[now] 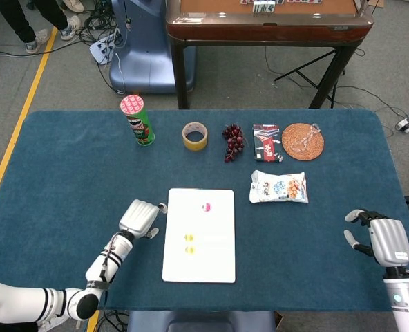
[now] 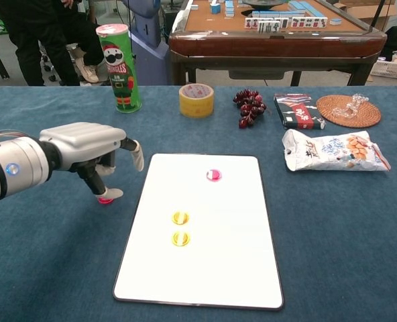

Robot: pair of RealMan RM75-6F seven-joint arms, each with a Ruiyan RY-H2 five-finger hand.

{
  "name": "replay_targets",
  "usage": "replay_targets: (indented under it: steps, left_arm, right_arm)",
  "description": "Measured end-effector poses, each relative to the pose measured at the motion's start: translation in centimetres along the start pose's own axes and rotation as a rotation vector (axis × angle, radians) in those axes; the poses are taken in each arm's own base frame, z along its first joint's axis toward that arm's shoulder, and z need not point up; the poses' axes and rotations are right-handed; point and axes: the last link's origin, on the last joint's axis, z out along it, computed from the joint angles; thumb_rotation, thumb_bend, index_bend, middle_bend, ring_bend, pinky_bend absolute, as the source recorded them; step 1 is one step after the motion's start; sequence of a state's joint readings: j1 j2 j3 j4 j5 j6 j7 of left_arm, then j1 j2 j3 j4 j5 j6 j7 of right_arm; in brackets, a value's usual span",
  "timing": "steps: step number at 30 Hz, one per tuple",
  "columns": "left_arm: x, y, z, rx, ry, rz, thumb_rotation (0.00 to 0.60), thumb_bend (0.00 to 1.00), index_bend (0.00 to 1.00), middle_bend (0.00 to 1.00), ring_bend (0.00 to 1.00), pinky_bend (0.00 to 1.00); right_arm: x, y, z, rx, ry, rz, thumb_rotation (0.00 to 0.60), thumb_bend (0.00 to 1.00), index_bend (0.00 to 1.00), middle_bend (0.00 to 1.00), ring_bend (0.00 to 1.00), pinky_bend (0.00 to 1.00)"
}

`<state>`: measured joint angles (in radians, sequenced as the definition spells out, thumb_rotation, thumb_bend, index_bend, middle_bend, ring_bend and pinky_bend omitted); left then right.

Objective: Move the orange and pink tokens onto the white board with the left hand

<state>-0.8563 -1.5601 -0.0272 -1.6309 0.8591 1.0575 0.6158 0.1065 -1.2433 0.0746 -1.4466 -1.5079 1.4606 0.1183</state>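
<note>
The white board (image 1: 215, 263) (image 2: 218, 268) lies at the table's front middle. On it sit two orange tokens (image 1: 188, 236) (image 2: 180, 217), one just nearer than the other (image 2: 180, 238), and a pink token (image 1: 206, 207) (image 2: 214, 175) further back. A second pink token (image 2: 104, 199) lies on the blue cloth left of the board, mostly covered by a fingertip (image 2: 111, 194) of my left hand (image 1: 141, 218) (image 2: 91, 144), which hovers over it, fingers apart and pointing down, holding nothing. In the head view that token is hidden. My right hand (image 1: 381, 238) hovers open at the front right.
Along the back stand a green chip can (image 1: 137, 120) (image 2: 118, 67), a tape roll (image 1: 195, 135) (image 2: 196, 100), grapes (image 1: 232, 140) (image 2: 250, 106), a dark packet (image 2: 298, 111) and a woven coaster (image 1: 302, 141) (image 2: 348, 110). A snack bag (image 1: 279, 187) (image 2: 332, 151) lies right of the board.
</note>
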Motion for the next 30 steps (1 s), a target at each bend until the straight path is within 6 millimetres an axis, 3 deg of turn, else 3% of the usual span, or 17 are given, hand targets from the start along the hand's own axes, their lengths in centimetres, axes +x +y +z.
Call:
replay_targets:
  steps: [16, 30]
  left_arm:
    - [-2.8, -2.1, 0.1, 0.066, -0.041, -0.047, 0.6, 0.3, 0.47, 1.0, 1.0, 1.0]
    - [-3.5, -3.2, 0.4, 0.102, -0.039, -0.075, 0.6, 0.3, 0.51, 1.0, 1.0, 1.0]
  right_arm:
    - [-0.1, -0.3, 0.1, 0.002, -0.009, -0.008, 0.6, 0.25, 0.47, 0.5, 0.5, 0.61]
    - [-0.3, -0.5, 0.2, 0.005, -0.017, -0.01, 0.6, 0.25, 0.47, 0.5, 0.5, 0.61]
